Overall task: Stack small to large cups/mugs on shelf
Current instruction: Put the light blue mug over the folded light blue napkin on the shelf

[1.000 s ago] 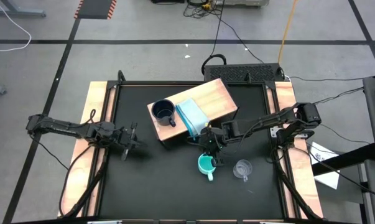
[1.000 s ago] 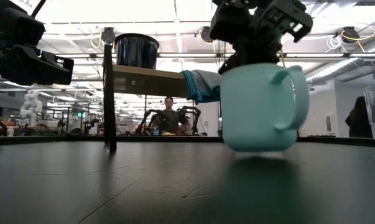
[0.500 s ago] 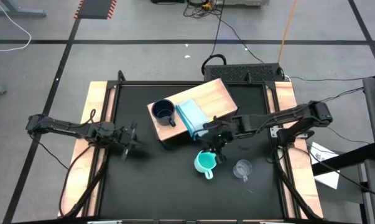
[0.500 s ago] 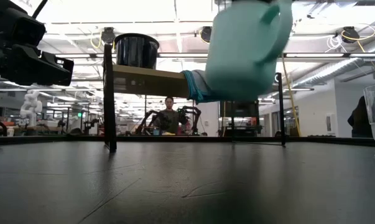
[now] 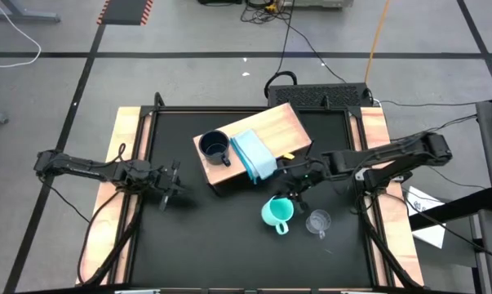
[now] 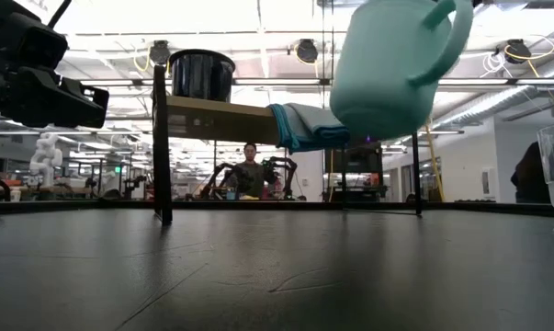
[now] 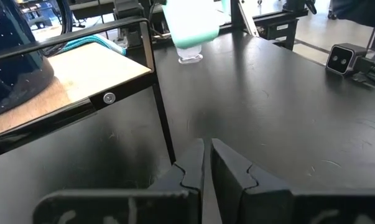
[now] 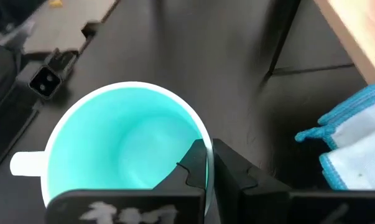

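The turquoise cup (image 5: 275,213) hangs in the air right of the shelf's near end, and my right gripper (image 5: 292,199) is shut on it; the low view shows it high above the table (image 6: 391,64). The dark navy mug (image 5: 214,147) stands on its base on the tan wooden shelf (image 5: 286,129), beside a pale blue folded cloth (image 5: 254,154). The clear glass mug (image 5: 317,221) stands on the table right of the turquoise cup. My left gripper (image 5: 174,181) is shut and empty, left of the shelf, low over the table. My right gripper pinches the turquoise cup's rim (image 8: 201,138) on the side away from the handle (image 8: 25,163). One finger is inside the cup and one outside. The fingers come from above, slanting in from the table's right. The cup is lifted clear and hangs tilted below them.
The shelf stands on thin dark legs (image 6: 161,147), with open room under it. The table has wooden side rails (image 5: 128,139). A person (image 6: 250,170) sits far behind the table in the low view.
My right gripper has lifted the turquoise cup from just above the table to high above it and carried it a little toward the table's right edge. The cup has tipped from upright to tilted. The right arm has drawn back toward the right.
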Available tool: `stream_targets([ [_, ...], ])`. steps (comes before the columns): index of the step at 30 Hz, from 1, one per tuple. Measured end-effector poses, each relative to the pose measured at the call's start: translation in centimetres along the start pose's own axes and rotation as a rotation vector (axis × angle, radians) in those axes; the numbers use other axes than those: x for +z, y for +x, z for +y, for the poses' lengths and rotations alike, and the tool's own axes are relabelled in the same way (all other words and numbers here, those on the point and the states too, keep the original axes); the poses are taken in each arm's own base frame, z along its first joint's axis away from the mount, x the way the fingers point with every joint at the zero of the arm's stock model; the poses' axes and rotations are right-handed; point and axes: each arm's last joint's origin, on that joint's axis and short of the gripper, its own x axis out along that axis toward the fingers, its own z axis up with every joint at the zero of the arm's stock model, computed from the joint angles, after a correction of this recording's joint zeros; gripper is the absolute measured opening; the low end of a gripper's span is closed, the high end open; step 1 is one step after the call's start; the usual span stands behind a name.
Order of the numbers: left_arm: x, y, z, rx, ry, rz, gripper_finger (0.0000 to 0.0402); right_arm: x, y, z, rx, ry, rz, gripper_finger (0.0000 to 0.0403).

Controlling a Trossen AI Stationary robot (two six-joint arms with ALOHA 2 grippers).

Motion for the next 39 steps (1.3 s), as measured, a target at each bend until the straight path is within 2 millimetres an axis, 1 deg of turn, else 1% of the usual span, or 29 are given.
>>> stream_targets([
  [2, 0.0, 0.0, 0.0, 0.000, -0.001, 0.000, 0.0031, -0.7, -0.1, 0.1, 0.000, -0.001, -0.005, 0.0001],
  [7, 0.0, 0.0, 0.0, 0.000, -0.004, 0.000, 0.0031, -1.6, -0.7, 0.3, -0.003, 0.014, -0.058, 0.0002],
  [10, 0.0, 0.0, 0.0, 0.001, -0.008, 0.000, 0.0031, -2.9, -0.6, 0.3, -0.003, 0.019, -0.063, 0.0002],
  [14, 0.0, 0.0, 0.0, 0.000, -0.011, 0.004, 0.0031, -4.0, -0.8, 0.4, -0.005, 0.026, -0.125, 0.0003],
  [17, -0.1, 0.0, 0.0, 0.001, -0.011, 0.008, 0.0031, -5.2, -0.9, 0.5, -0.004, 0.037, -0.125, 0.0003],
  [21, -0.1, 0.0, 0.0, 0.000, -0.008, 0.013, 0.0031, -5.9, -1.3, 0.7, -0.005, 0.040, -0.185, 0.0003],
  [23, -0.1, 0.0, 0.0, 0.000, -0.007, 0.013, 0.0031, -6.3, -1.4, 0.7, -0.005, 0.041, -0.184, 0.0003],
  [35, -0.1, 0.0, 0.0, 0.006, -0.009, 0.015, 0.0031, -6.4, -1.6, 0.8, -0.003, 0.064, -0.186, 0.0003],
  [39, -0.1, 0.0, 0.0, 0.006, -0.009, 0.015, 0.0031, -5.7, -1.9, 0.8, 0.000, 0.092, -0.189, 0.0002],
])
